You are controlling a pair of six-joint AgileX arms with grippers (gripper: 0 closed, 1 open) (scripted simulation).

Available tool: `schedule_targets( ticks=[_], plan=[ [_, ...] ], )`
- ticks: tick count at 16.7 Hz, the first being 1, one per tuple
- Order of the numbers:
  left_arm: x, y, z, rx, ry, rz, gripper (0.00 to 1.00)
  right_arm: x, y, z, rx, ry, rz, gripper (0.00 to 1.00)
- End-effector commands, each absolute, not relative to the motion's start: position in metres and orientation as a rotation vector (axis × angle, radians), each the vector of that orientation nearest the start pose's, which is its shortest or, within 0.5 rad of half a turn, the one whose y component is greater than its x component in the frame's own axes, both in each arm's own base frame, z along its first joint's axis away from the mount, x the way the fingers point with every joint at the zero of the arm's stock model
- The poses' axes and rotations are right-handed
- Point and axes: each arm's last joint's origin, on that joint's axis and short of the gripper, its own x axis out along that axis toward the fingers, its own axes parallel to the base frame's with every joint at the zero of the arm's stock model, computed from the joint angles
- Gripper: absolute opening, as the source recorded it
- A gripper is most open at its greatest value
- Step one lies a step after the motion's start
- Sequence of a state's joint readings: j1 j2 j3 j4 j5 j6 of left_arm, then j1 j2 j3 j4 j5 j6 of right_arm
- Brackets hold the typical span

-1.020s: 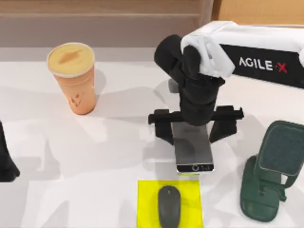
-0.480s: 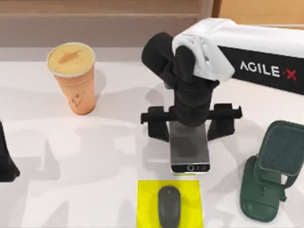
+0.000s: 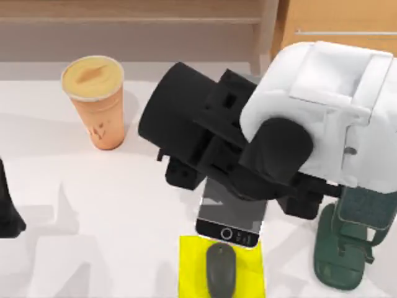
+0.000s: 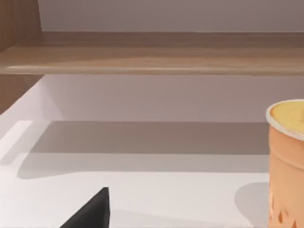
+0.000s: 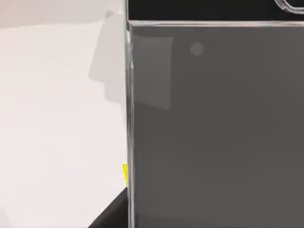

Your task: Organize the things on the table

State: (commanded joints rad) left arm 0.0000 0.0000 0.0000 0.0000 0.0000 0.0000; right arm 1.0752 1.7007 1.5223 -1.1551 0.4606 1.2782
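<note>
Between the right gripper's point(image 3: 239, 189) black fingers point(image 3: 183, 174) sits the smartphone point(image 3: 229, 214), pinched by its long edges — screen up, its button end reaching over the top edge of the yellow pad point(image 3: 192, 273), where the mouse point(image 3: 221, 268) lies. The right wrist view has the phone's grey glass point(image 5: 213, 123) close up, white table point(image 5: 57, 118) beside it. Right of the pad stands the dark green stand point(image 3: 338, 261). Far left, the left gripper point(image 3: 7, 211) is parked at the table's edge; whether its fingers are open or closed I cannot tell. The orange cup point(image 3: 96, 102) stands upright at the back left of the white table point(image 3: 93, 217), below a wooden shelf point(image 3: 124, 18). Since a second ago the right arm has come up towards the camera, and the phone has left the table and tilted.
</note>
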Motion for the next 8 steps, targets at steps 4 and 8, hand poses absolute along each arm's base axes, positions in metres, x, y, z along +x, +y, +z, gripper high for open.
schedule_targets(
  ticks=[4, 8],
  plan=[
    [0.106, -0.001, 0.160, 0.000, 0.000, 0.000, 1.00, 0.131, 0.251, 0.261, 0.168, 0.811, -0.312, 0.00],
    [0.106, -0.001, 0.160, 0.000, 0.000, 0.000, 1.00, 0.091, 0.206, 0.241, 0.065, 0.578, -0.315, 0.00]
  ],
)
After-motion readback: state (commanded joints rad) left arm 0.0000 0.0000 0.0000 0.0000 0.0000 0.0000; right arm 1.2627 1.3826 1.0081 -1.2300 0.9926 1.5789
